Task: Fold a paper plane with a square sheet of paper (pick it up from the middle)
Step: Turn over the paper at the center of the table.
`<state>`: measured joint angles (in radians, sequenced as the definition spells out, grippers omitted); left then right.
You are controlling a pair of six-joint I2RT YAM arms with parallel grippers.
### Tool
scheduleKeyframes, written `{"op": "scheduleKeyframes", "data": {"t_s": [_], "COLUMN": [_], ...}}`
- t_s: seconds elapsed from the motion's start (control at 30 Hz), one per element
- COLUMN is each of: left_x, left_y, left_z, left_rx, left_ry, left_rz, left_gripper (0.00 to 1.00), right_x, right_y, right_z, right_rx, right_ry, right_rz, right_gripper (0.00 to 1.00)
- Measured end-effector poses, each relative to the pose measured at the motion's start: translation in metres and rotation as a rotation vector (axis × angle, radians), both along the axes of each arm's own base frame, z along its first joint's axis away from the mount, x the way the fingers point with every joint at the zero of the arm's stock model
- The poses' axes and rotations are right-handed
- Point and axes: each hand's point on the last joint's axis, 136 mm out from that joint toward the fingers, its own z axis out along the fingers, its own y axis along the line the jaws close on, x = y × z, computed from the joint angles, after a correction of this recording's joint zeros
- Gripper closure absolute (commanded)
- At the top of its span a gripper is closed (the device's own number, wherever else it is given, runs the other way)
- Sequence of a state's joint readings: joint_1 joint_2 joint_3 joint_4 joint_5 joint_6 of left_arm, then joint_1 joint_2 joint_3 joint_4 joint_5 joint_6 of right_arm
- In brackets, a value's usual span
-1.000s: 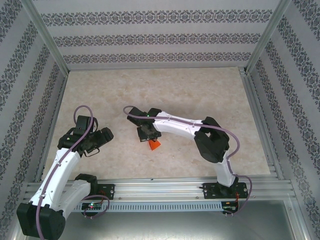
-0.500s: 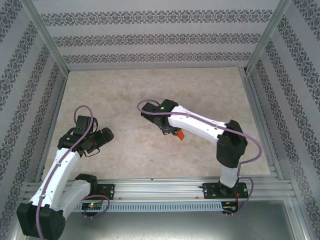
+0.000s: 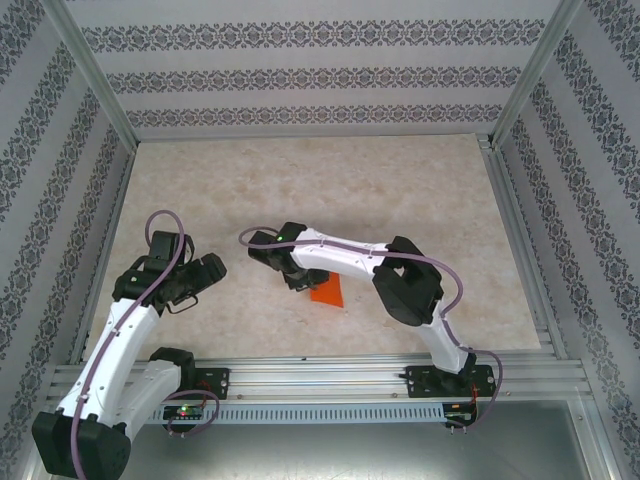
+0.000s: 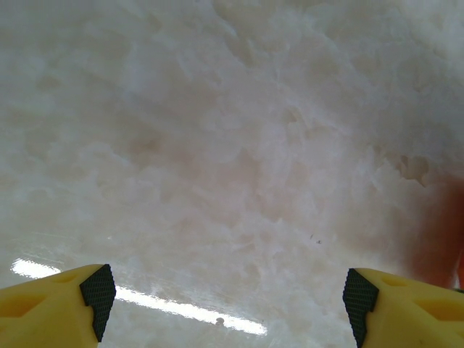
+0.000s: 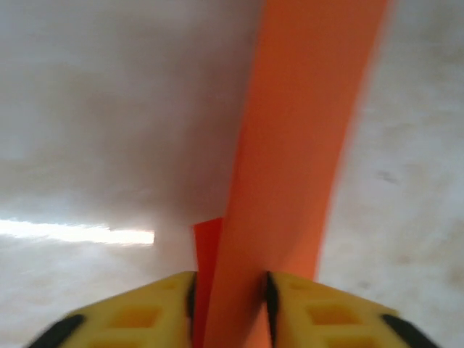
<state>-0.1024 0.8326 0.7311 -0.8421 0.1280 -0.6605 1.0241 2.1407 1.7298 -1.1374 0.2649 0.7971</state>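
Two arms share a pale marbled bench [image 3: 300, 180], fenced by patterned walls [image 3: 300, 70] on the far, left and right sides and by a metal rail [image 3: 320, 372] at the near edge. The right arm [image 3: 350, 255] reaches left across the near middle. Half a second ago it stretched farther out with the orange paper carried off the surface, and now it has drawn back. The left arm [image 3: 125, 330] has not stirred.

The left tool [image 4: 228, 293] hangs spread wide over bare bench, holding nothing. The right tool [image 5: 228, 304] has its yellow fingers [image 5: 138, 312] close on either side of the orange paper, which fills the narrow gap between them (whether they press it or have just let go, I cannot tell).

From above, the orange paper lies on the bench just right of that tool, showing more of its face than before. My reading is that it is being set down, so the folding looks nearly done. Room is generous: the paper is well apart from rail, walls and left tool, with open bench far and right for backing away.
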Motion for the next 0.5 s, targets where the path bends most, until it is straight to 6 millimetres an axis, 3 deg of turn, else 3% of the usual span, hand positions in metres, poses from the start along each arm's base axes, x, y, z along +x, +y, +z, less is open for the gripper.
{"op": "scheduleKeyframes", "data": {"t_s": [0.1,0.23,0.4,0.5], "left_x": [0.001,0.0,0.0,0.003], "left_y": [-0.002,-0.009,-0.03,-0.045], "left_z": [0.005,0.007,0.004,-0.004], "left_rx": [-0.01,-0.047,-0.151,-0.234], "left_ry": [-0.014,-0.014,-0.006,0.018], "left_rz": [-0.005,-0.027,-0.089,-0.124], "left_gripper": [0.14,0.14,0.16,0.18], "right_x": [-0.005,-0.02,-0.023,-0.009], "right_y": [0.026,0.03,0.024,0.013], "right_z": [-0.007,0.005,0.034,0.024], "right_rx": [0.164,0.329,0.563,0.699], "right_ry": [0.021,0.025,-0.028,-0.022], "right_rz": [0.012,0.025,0.002,-0.076], "right_gripper": [0.51,0.5,0.73,0.83]}}
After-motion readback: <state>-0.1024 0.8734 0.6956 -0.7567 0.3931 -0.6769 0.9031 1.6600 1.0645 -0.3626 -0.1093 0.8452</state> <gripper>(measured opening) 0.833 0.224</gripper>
